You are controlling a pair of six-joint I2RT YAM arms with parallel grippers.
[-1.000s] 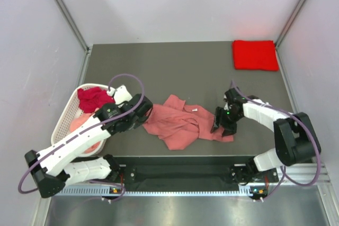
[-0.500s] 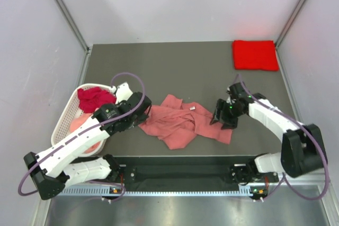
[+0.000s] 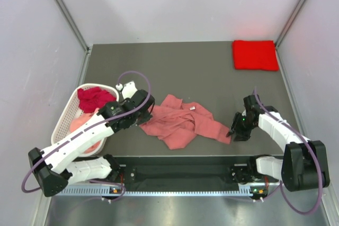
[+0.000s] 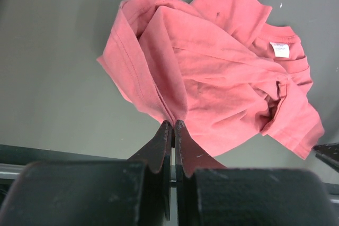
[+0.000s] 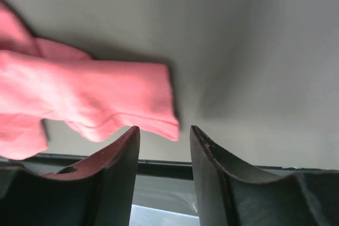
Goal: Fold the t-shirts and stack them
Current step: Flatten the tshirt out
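Observation:
A crumpled salmon pink t-shirt (image 3: pixel 183 123) lies on the dark table in front of the arms; it fills the left wrist view (image 4: pixel 222 78). My left gripper (image 3: pixel 142 120) is shut on its left edge (image 4: pixel 173 125). My right gripper (image 3: pixel 233 132) is open just off the shirt's right corner (image 5: pixel 153 112), not touching it. A folded bright red t-shirt (image 3: pixel 255 55) lies at the back right. A dark crimson t-shirt (image 3: pixel 94 99) and a pale pink one (image 3: pixel 85 126) sit in the basket.
The white slotted basket (image 3: pixel 62 123) stands at the left, beside my left arm. White walls close in on both sides and at the back. A black rail runs along the table's near edge (image 3: pixel 185 170).
My right gripper has let go of the salmon shirt's right side and drawn back to the right. The left gripper stays shut on the left edge, shifted slightly.

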